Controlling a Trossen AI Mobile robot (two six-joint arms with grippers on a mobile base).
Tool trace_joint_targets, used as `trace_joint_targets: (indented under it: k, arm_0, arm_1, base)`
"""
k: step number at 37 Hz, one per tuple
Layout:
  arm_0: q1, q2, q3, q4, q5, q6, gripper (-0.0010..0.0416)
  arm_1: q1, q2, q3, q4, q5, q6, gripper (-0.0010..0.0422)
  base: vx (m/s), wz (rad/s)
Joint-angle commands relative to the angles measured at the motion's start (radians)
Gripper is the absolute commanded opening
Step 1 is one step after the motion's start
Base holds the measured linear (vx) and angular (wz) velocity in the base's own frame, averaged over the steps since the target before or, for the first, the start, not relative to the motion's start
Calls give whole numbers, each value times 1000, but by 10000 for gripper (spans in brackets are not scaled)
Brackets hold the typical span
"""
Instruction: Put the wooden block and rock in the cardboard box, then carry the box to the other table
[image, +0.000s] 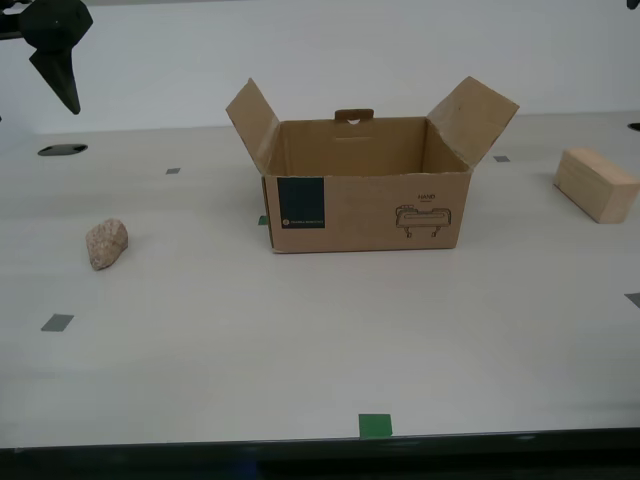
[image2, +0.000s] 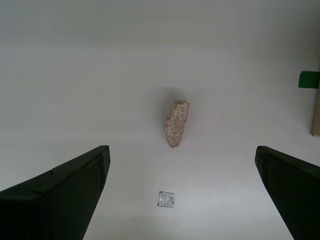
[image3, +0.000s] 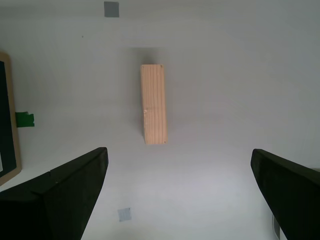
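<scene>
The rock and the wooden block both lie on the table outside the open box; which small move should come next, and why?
Probably lower my second gripper straight down over the small pinkish-beige speckled rock. It is open, the rock lies centred ahead between its fingers, and nothing is held. The pale rectangular wooden block waits likewise under my open first gripper, and the brown cardboard box stands open.

a bare lab test bench: plain tabletop with tape squares, blank white wall.
</scene>
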Motion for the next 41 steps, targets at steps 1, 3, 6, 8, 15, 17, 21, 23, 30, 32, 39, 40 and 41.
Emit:
trace_joint_targets:
  k: [1,3,6,8,15,17,21,23,30,32,39,40,41]
  arm_0:
    - [-3,32,1,9,-6,-14,399]
    - [-5,51,1,21,-7,-16,398]
    - [-13,84,1,46,-8,-24,398]
    - [-22,105,1,56,-8,-35,399]
    - [-56,187,1,74,-81,-44,398]
    - [-64,210,1,85,-111,-47,399]
    - [-66,244,1,120,-112,-67,399]
    - [-66,257,1,134,-117,-68,398]
    - [-65,294,2,143,-227,-72,399]
    - [-66,305,2,148,-225,-72,399]
    - [-66,325,0,160,-214,-75,398]
    - [-66,325,0,163,-213,-75,399]
    - [-66,325,0,168,-212,-77,399]
  arm_1:
    - [-1,0,0,-19,-2,-1,398]
    - [-1,0,0,-29,-2,-4,398]
    - [-1,0,0,-37,-2,-8,398]
    - [-1,0,0,-41,-2,-8,398]
    - [-1,0,0,-59,-2,-19,398]
    - [-1,0,0,-59,-2,-23,398]
    - [-1,0,0,-58,-2,-26,398]
    - [-1,0,0,-58,-2,-27,398]
    - [-1,0,-8,-58,-2,-40,398]
    - [-1,0,-16,-57,-2,-47,398]
    - [-1,0,-53,-59,-2,-54,398]
    - [-1,0,-58,-60,-2,-56,398]
    - [-1,0,-64,-58,-2,-58,398]
  base:
    - [0,0]
    - [0,0]
    - [0,0]
    - [0,0]
    - [0,0]
    - [0,0]
    - [0,0]
    - [0,0]
    - [0,0]
    - [0,0]
    - [0,0]
    - [0,0]
    - [0,0]
